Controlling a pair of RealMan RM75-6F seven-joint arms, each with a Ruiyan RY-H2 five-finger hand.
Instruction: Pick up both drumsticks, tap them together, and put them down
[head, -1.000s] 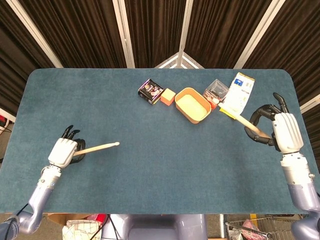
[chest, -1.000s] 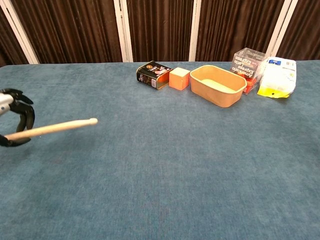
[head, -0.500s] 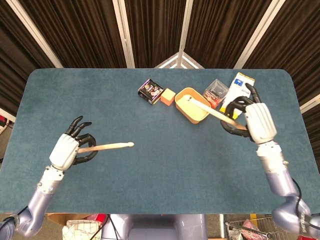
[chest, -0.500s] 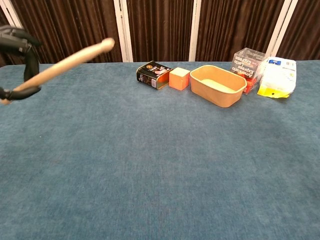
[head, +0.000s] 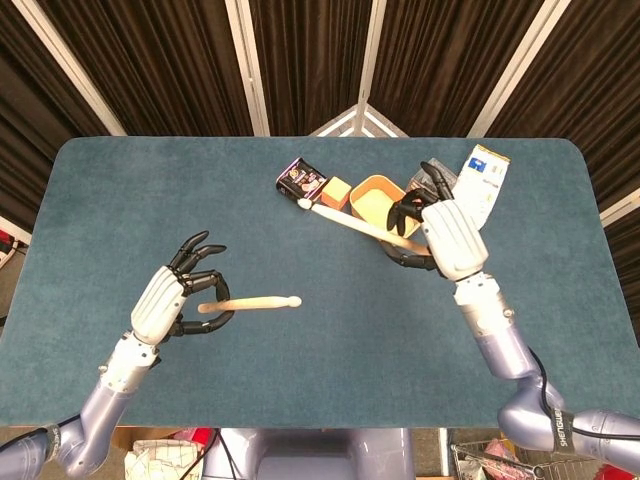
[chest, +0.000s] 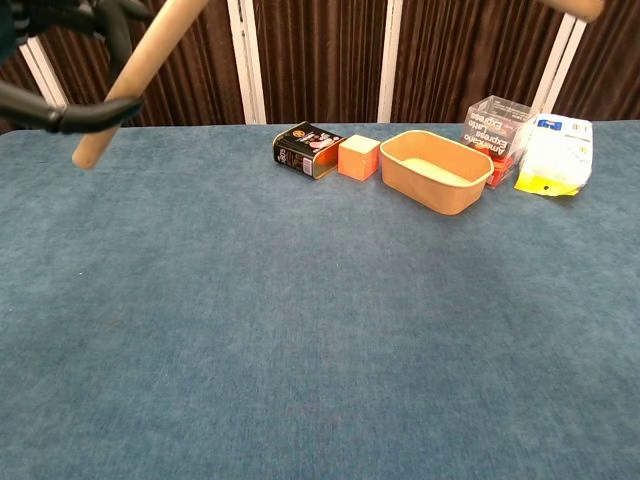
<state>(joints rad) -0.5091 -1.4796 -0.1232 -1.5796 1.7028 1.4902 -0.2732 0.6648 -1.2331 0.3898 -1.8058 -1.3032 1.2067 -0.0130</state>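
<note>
My left hand (head: 172, 303) is raised over the left part of the table and pinches a wooden drumstick (head: 250, 302) whose tip points right. In the chest view that left drumstick (chest: 140, 78) slants across the top left corner, held by my left hand (chest: 70, 60). My right hand (head: 445, 235) is lifted near the table's middle right and grips the second drumstick (head: 350, 220), its tip pointing left toward the black tin. Only the butt of this right drumstick (chest: 575, 8) shows at the top right of the chest view. The two sticks are apart.
Along the back of the blue table (head: 300, 400) sit a black tin (chest: 305, 148), an orange block (chest: 358, 156), an orange tub (chest: 435, 170), a clear plastic box (chest: 495, 122) and a white-and-yellow packet (chest: 555, 155).
My left hand has risen, and both hands have moved inward with their drumsticks. The right stick's tip swung left from the tub to the tin; the left stick shifted right.
</note>
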